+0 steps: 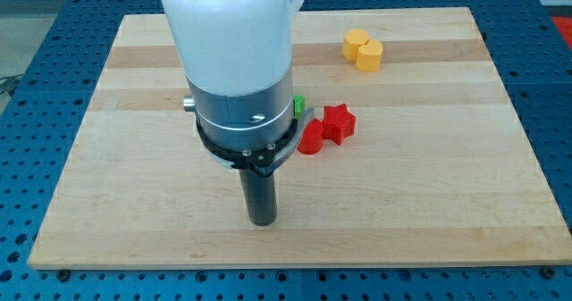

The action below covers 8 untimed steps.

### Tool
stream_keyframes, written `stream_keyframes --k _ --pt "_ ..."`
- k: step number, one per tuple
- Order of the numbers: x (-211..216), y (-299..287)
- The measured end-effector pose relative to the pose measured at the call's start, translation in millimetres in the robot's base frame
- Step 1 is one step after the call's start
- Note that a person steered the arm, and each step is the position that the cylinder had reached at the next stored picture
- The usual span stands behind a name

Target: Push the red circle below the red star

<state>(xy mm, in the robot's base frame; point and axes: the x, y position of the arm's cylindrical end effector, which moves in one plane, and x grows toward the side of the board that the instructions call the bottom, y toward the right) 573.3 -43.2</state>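
The red star [340, 122] lies right of the board's middle. The red circle [311, 138] touches the star's lower left side. My tip [262, 221] rests on the board below and to the left of the red circle, a short way apart from it. The arm's body hides the board above the tip.
A green block [299, 105] peeks out from behind the arm, just up-left of the red circle; its shape is hidden. A yellow heart-like block [363, 50] lies near the top right. The wooden board [465, 212] sits on a blue perforated table.
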Motion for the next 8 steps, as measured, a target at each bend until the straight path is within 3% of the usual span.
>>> stream_keyframes --k 3,5,8 --pt "-15.7 51.7" --pt "-40.9 -5.0" --pt "-83.9 -3.2"
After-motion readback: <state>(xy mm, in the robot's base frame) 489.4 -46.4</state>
